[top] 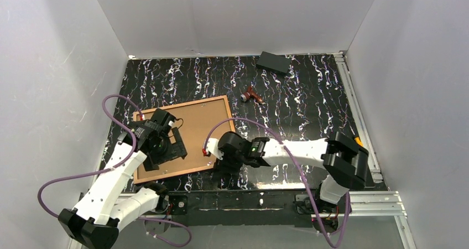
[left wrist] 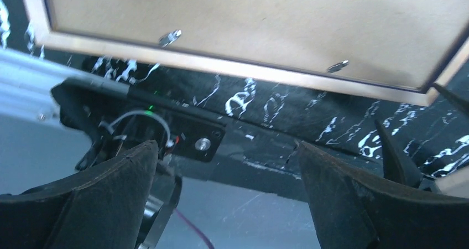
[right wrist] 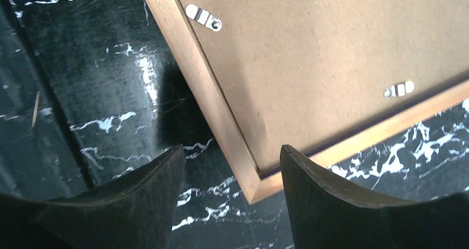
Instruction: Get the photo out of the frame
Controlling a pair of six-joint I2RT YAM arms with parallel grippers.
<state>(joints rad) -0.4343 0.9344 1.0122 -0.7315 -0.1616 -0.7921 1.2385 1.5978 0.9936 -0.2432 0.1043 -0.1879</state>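
The frame (top: 182, 105) lies face down on the black marbled table, left of centre, and its rim looks like light wood from this side. The photo's plain brown board back (top: 196, 124) fills it; the printed side is hidden. Small metal clips (right wrist: 203, 17) hold the board (right wrist: 332, 55) in along the rim (right wrist: 206, 88). My left gripper (top: 166, 149) hovers open over the frame's near left part. In the left wrist view it (left wrist: 227, 166) holds nothing, with the rim (left wrist: 221, 63) above it. My right gripper (top: 224, 155) stands open at the near right corner, its jaws (right wrist: 232, 166) either side of that corner without touching.
A flat black block (top: 274, 62) rests at the back of the table. A small red-brown tool (top: 253, 96) lies in front of it. An aluminium rail (top: 359, 122) runs along the right edge. White walls close in three sides.
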